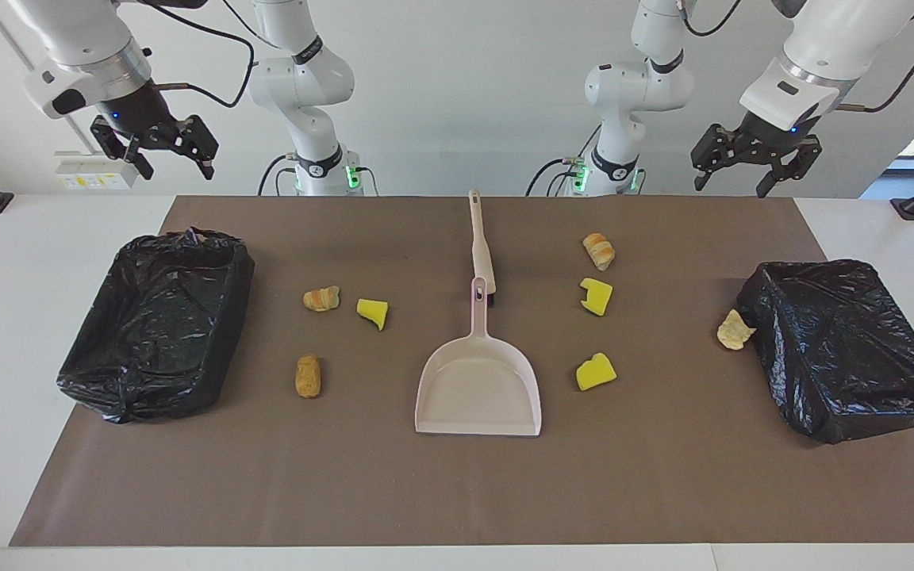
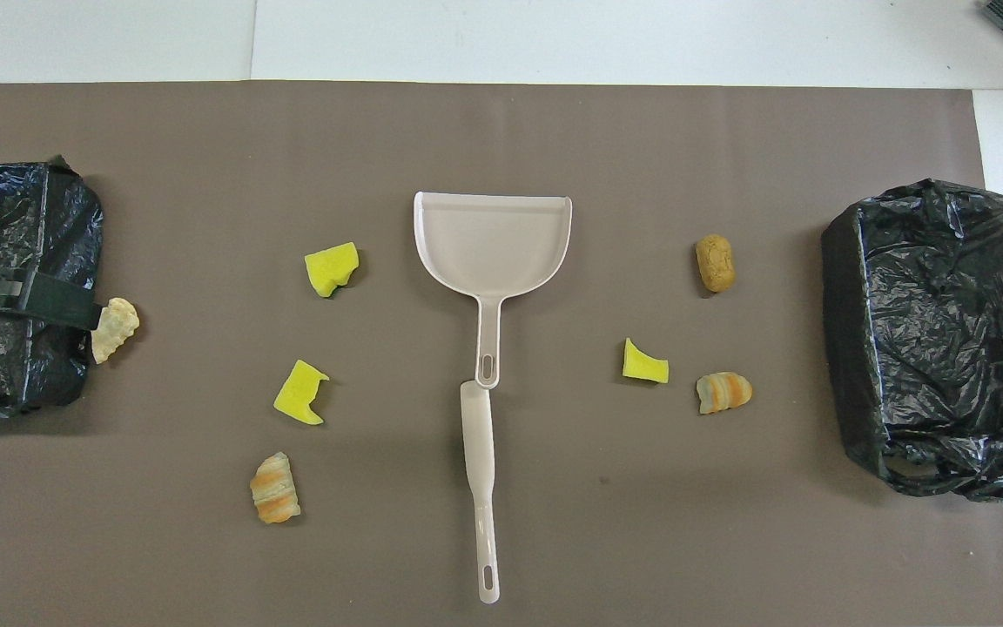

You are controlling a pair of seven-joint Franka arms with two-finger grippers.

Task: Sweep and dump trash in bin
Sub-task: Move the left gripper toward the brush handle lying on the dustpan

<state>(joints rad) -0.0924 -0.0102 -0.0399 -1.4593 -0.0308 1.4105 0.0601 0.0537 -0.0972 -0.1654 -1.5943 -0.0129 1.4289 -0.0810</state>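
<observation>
- Trash: seven small pieces on the brown mat [image 1: 457, 492], split either side of the dustpan [image 1: 479, 388].
- Toward the right arm's end, left of centre in the facing view: striped bread [image 1: 321, 298], yellow sponge [image 1: 373, 312] beside it, brown bread [image 1: 308, 375] farther from the robots, its long axis running toward and away from the robots.
- Toward the left arm's end, right of centre in the facing view: striped bread [image 1: 599, 251] nearest the robots, notched sponge [image 1: 597, 296] next, wedge sponge [image 1: 596, 372] farthest.
- Seventh piece, pale ridged bread [image 1: 734, 330], touches the wall of the bin [image 1: 850, 349] at the left arm's end.
- Second bin [image 1: 157, 321], black-bagged too, sits at frame left in the facing view.
- Dustpan lies flat at mat centre, handle toward the robots, mouth away.
- Brush [image 1: 479, 246] lies in line with it, nearer the robots; its head meets the dustpan handle's tip.
- Only the facing view shows both grippers and arms; overhead shows just dark bits at the side edges over the bins.
- Overhead shows brush [image 2: 480, 488] full length, with its hang hole.
- No readable writing.
- Left gripper [image 1: 752, 168], upper right in the facing view, raised, fingers spread wide, holding nothing.
- Right gripper [image 1: 157, 147], upper left, raised, fingers apart, holding nothing.
</observation>
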